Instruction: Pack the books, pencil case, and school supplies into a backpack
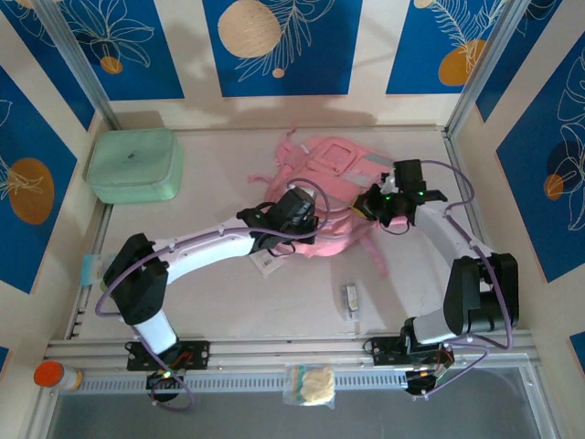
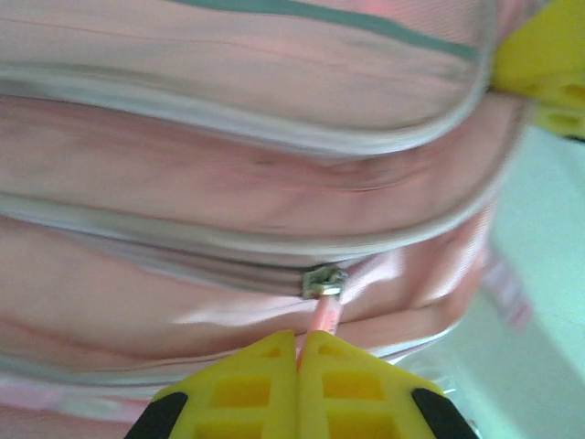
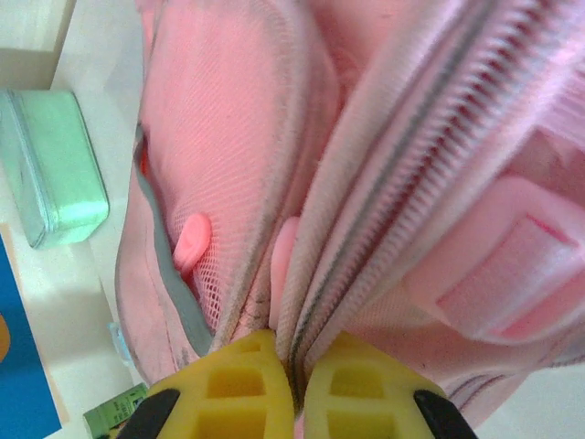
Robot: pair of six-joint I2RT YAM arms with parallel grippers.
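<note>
The pale pink backpack [image 1: 331, 174] lies on the table's far middle. My left gripper [image 1: 306, 218] is at its near side, shut on the pink zipper pull [image 2: 326, 318] just below the metal slider [image 2: 324, 281]. My right gripper [image 1: 373, 203] is at the backpack's right side, shut on a fold of fabric beside a zipper line [image 3: 366, 210]. The school supplies, a tiny grey-white oblong [image 1: 349, 299], lie on the table in front. A white printed piece [image 1: 265, 263] peeks from under my left forearm; I cannot tell if it is the pencil case. The books are out of view.
A mint-green zip case [image 1: 134, 165] stands at the back left. A teal packet [image 1: 90, 272] lies at the left edge. An orange-capped bottle [image 1: 55, 375] and a small clear bag [image 1: 311, 385] rest on the front rail. Walls close in on three sides.
</note>
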